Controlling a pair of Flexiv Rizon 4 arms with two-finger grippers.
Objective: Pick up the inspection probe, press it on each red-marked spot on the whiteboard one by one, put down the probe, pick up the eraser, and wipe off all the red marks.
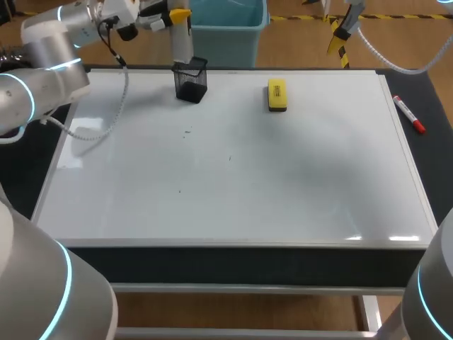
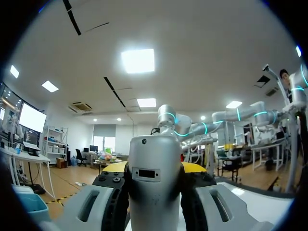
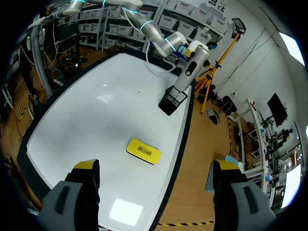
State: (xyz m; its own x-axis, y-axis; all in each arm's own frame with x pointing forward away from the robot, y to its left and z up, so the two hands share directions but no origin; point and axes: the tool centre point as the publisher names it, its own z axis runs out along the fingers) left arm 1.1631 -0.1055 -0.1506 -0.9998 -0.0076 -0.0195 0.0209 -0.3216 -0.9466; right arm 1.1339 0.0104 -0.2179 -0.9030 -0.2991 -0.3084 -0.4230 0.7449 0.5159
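Note:
My left gripper (image 1: 177,15) is shut on the grey, rod-shaped inspection probe (image 1: 182,44) at the back of the whiteboard (image 1: 297,184). The probe stands upright, its lower end at the mouth of a black mesh holder (image 1: 192,80). In the left wrist view the probe (image 2: 155,187) fills the gap between the yellow-tipped fingers (image 2: 113,167). The yellow eraser (image 1: 277,94) lies flat near the board's back edge, to the right of the holder. My right gripper (image 3: 155,166) hangs open and empty high above the board's back right, with the eraser (image 3: 144,150) under it and the holder (image 3: 172,101) beyond.
A red marker (image 1: 409,114) lies on the dark strip off the board's right edge. A blue bin (image 1: 228,28) stands behind the table, past the holder. I see only a few tiny dark specks (image 1: 187,131) on the white surface.

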